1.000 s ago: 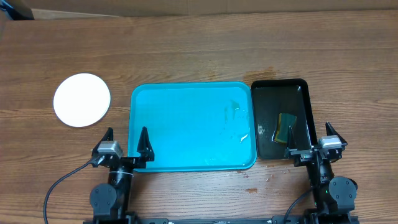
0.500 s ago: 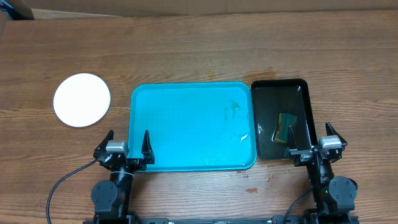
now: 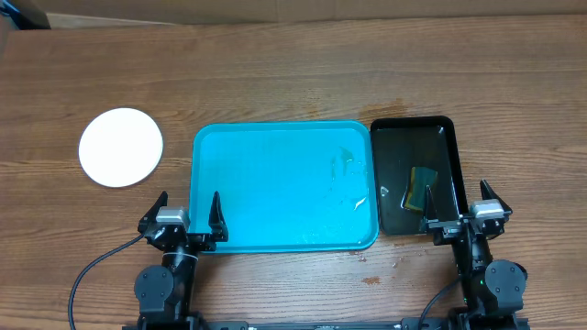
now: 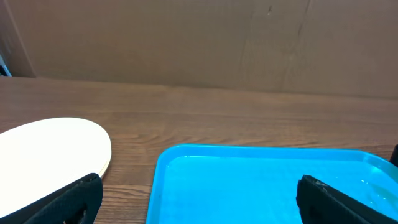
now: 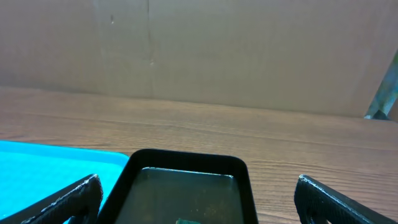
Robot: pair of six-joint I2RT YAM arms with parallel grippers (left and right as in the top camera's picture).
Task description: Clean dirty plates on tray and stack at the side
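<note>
The cyan-blue tray (image 3: pixel 275 183) lies in the middle of the table with no plates on it, only a few wet patches at its right side. A stack of plates with a white one on top (image 3: pixel 121 147) sits on the wood to the tray's left; it also shows in the left wrist view (image 4: pixel 50 152). My left gripper (image 3: pixel 188 218) is open and empty at the tray's near left corner (image 4: pixel 180 186). My right gripper (image 3: pixel 457 209) is open and empty at the near end of the black tray (image 5: pixel 186 186).
A small black tray (image 3: pixel 415 174) holding liquid and a green-yellow sponge (image 3: pixel 422 186) stands right of the blue tray. Wet spots mark the wood near the trays' front. A cardboard wall runs along the table's far edge.
The left gripper shifted very slightly a second ago and has since held still. Nothing else moved.
</note>
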